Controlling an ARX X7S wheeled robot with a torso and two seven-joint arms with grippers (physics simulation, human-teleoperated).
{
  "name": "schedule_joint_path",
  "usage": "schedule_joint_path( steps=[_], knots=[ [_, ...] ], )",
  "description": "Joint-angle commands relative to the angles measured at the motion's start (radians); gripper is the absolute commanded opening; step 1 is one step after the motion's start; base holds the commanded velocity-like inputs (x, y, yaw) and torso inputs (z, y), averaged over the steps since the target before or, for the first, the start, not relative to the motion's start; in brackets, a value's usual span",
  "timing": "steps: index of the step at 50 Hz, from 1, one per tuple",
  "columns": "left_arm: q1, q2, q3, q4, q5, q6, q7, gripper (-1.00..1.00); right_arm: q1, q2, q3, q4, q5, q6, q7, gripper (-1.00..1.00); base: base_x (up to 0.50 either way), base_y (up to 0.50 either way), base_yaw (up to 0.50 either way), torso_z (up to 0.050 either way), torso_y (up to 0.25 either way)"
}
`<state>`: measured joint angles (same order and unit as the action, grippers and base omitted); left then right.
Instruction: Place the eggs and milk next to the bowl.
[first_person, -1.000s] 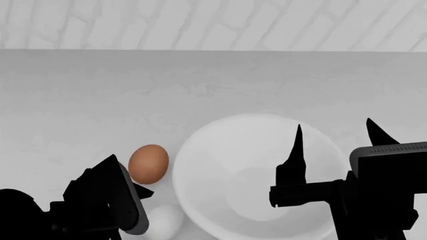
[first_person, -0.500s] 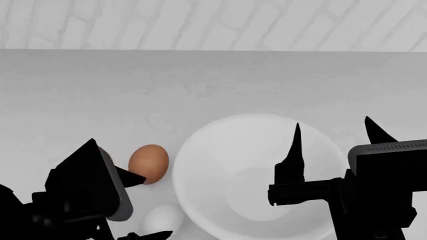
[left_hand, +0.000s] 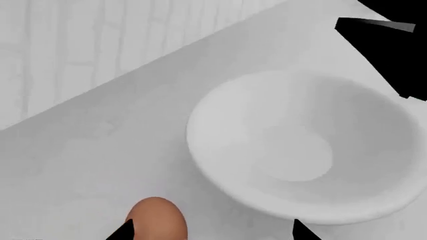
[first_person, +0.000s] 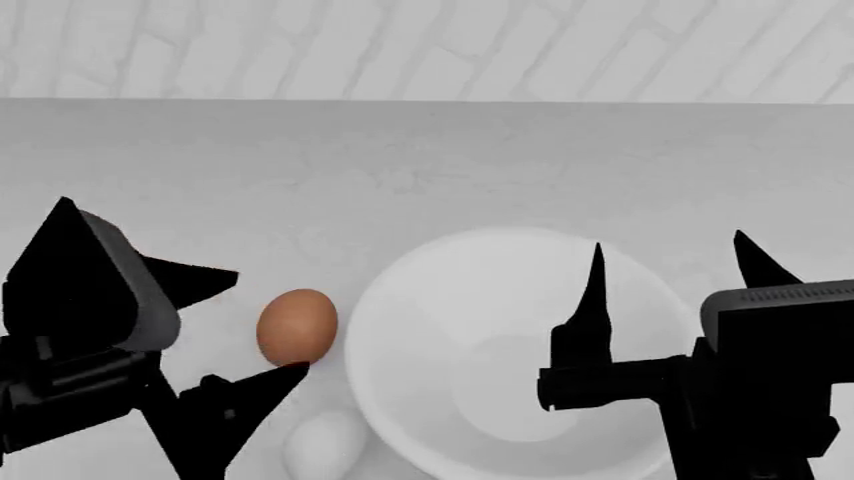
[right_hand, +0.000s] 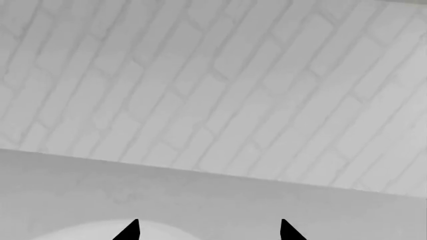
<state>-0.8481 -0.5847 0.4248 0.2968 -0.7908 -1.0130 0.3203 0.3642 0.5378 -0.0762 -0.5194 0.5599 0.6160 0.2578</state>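
No writing or labels show anywhere. The bowl (first_person: 514, 345) sits on a pale grey counter (first_person: 400, 170) that runs back to a white brick wall (first_person: 427, 45). The brown egg (first_person: 296, 326) lies just left of the bowl, the white egg (first_person: 324, 443) nearer the robot, close by the bowl's rim. The milk is out of view. The left gripper (first_person: 234, 325) is spread wide beside the brown egg, holding nothing; the right gripper (first_person: 674, 275) hangs above the bowl, fingers apart and empty.

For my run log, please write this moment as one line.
left gripper: open, empty | right gripper: open, over bowl | brown egg, white egg: beside bowl | milk: unseen
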Motion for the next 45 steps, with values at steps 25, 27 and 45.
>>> schedule_joint_path(
  steps=[25, 27, 45],
  knots=[
    [0.048, 0.033, -0.22, -0.111, 0.098, 0.176, -0.222, 1.0, 0.015, 0.0, 0.015, -0.019, 0.001, 0.025, 0.012, 1.0, 0.0, 0.0, 0.0, 0.0, 0.0],
    [0.048, 0.037, -0.229, -0.127, 0.108, 0.188, -0.235, 1.0, 0.016, 0.0, 0.015, -0.018, 0.0, 0.025, 0.013, 1.0, 0.0, 0.0, 0.0, 0.0, 0.0],
    [0.03, 0.051, -0.27, -0.269, 0.21, 0.28, -0.328, 1.0, 0.027, 0.001, 0.011, -0.013, 0.0, 0.024, 0.017, 1.0, 0.0, 0.0, 0.0, 0.0, 0.0]
  ],
)
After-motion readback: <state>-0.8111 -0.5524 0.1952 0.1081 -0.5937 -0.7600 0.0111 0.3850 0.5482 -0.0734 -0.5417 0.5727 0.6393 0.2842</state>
